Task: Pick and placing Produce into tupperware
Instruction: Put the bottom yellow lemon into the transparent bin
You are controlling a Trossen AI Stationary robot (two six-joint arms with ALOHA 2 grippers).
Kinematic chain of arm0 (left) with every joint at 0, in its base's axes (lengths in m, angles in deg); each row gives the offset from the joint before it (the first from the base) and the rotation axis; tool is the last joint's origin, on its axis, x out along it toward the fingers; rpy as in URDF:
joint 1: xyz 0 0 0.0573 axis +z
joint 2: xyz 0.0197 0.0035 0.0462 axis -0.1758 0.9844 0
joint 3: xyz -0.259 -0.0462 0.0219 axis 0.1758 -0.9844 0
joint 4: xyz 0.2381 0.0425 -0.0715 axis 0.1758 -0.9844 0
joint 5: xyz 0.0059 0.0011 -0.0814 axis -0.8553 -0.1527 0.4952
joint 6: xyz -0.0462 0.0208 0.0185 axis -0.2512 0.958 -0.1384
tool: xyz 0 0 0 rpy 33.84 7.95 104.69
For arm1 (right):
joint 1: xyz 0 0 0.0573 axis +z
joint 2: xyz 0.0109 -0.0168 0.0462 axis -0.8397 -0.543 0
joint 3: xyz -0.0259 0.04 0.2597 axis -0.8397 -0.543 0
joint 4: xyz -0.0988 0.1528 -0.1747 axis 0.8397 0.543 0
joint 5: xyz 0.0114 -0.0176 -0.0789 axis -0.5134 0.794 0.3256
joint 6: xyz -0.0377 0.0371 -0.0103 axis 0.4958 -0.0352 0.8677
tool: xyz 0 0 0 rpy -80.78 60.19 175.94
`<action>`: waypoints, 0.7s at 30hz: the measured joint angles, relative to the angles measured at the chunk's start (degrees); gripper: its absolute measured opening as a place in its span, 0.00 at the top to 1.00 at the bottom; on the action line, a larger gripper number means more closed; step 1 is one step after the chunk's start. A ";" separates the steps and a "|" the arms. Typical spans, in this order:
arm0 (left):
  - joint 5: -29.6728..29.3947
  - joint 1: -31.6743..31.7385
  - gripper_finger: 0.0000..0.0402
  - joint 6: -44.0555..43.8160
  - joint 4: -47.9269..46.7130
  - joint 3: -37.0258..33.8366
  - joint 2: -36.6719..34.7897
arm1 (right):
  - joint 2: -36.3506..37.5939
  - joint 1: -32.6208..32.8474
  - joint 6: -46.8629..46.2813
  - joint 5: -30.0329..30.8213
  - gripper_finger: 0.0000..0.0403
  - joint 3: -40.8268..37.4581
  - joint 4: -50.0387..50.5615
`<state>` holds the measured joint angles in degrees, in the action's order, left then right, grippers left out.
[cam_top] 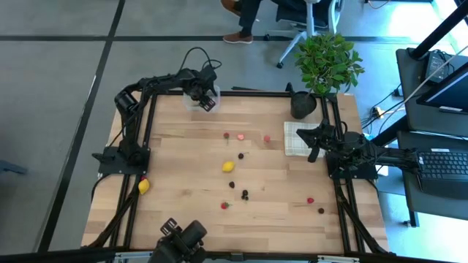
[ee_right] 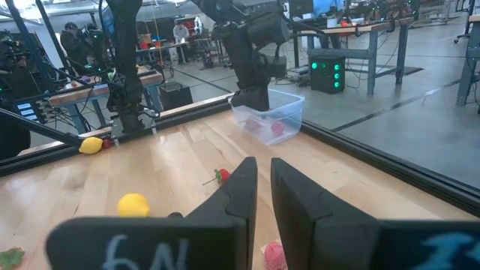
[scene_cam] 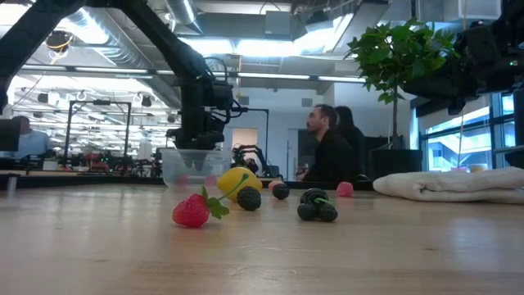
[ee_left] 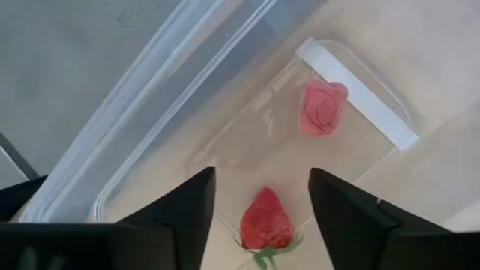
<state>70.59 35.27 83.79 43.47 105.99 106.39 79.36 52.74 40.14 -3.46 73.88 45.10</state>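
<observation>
The clear tupperware stands at the table's far edge, left of the middle. My left gripper points down into it, open. A red strawberry lies on the tub's floor between the fingers, with a gap on each side. A pink berry also lies in the tub. More produce is strewn over the table: a yellow lemon, red berries, dark berries. My right gripper waits shut and level at the table's right side, over the white cloth.
A white checked cloth and a black plant pot with a green plant stand at the far right. Another lemon lies at the table's left frame. People sit in the room beyond the table.
</observation>
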 joint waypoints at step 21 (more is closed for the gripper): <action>7.92 -6.56 0.26 -0.27 -23.32 0.04 -30.94 | 0.01 -0.01 0.00 0.00 0.89 0.00 0.00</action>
<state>78.51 28.71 83.52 20.15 106.03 75.45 79.37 52.74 40.14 -3.46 73.88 45.10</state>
